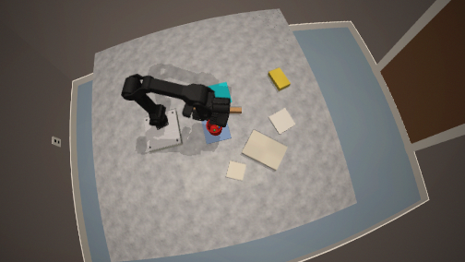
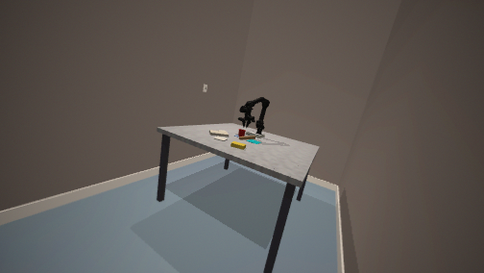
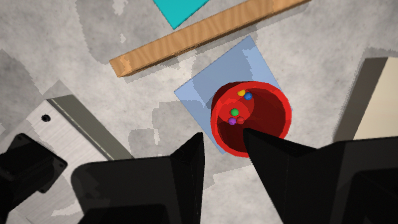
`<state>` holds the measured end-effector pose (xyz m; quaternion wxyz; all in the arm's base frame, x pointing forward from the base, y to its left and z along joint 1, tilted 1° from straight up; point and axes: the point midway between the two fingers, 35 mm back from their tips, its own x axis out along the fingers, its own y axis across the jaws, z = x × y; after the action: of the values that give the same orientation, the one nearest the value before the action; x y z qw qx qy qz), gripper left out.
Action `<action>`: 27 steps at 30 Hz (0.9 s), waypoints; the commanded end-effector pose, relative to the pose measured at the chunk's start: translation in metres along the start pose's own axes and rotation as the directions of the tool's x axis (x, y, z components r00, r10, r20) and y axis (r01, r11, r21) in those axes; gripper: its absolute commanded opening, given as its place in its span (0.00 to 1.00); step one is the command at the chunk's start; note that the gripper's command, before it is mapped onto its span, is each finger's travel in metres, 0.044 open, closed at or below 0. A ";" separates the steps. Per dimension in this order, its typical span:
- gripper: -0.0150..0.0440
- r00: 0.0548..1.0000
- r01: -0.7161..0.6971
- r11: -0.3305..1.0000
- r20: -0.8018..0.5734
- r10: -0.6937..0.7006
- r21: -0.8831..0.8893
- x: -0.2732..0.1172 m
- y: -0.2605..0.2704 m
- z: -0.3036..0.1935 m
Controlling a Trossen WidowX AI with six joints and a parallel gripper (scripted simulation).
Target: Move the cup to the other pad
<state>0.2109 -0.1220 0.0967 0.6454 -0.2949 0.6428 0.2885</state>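
The red cup (image 1: 214, 129) (image 2: 242, 133) (image 3: 257, 117) stands upright on the blue pad (image 1: 223, 136) (image 3: 197, 92). Several small marbles lie inside it in the wrist view. My gripper (image 2: 245, 126) (image 3: 223, 136) points down above the cup, partly open and empty. In the wrist view the right fingertip overlaps the cup's near rim, and the left fingertip is off to the cup's left. The cup is not between the fingers. The teal pad (image 1: 221, 90) (image 2: 254, 141) (image 3: 178, 12) bears nothing that shows; the arm partly hides it in the top view.
A wooden bar (image 1: 235, 110) (image 2: 247, 137) (image 3: 200, 40) lies between the two pads. A large cream block (image 1: 265, 149) (image 3: 382, 105), two pale tiles (image 1: 281, 121) (image 1: 235, 171) and a yellow block (image 1: 279, 78) (image 2: 238, 145) lie on the table. The arm's base plate (image 1: 172, 138) is beside the blue pad.
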 end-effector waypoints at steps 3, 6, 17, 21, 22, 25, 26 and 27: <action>0.50 1.000 -0.011 1.000 -0.006 0.011 -0.007 0.007 0.001 -0.001; 0.50 1.000 -0.011 1.000 -0.006 0.011 -0.007 0.012 0.000 -0.001; 0.50 1.000 -0.011 1.000 -0.006 0.011 -0.007 0.030 0.000 -0.001; 0.50 1.000 -0.011 1.000 -0.006 0.011 -0.007 0.037 0.000 -0.001; 0.50 1.000 -0.011 1.000 -0.006 0.011 -0.007 0.039 0.000 -0.001; 0.50 1.000 -0.011 1.000 -0.007 0.011 -0.007 0.043 0.001 -0.001; 0.50 1.000 -0.011 1.000 -0.007 0.011 -0.007 0.045 0.001 -0.002; 0.50 1.000 -0.011 1.000 -0.007 0.011 -0.007 0.047 0.001 -0.002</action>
<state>0.2112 -0.1229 0.0576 0.6436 -0.2944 0.6435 0.2914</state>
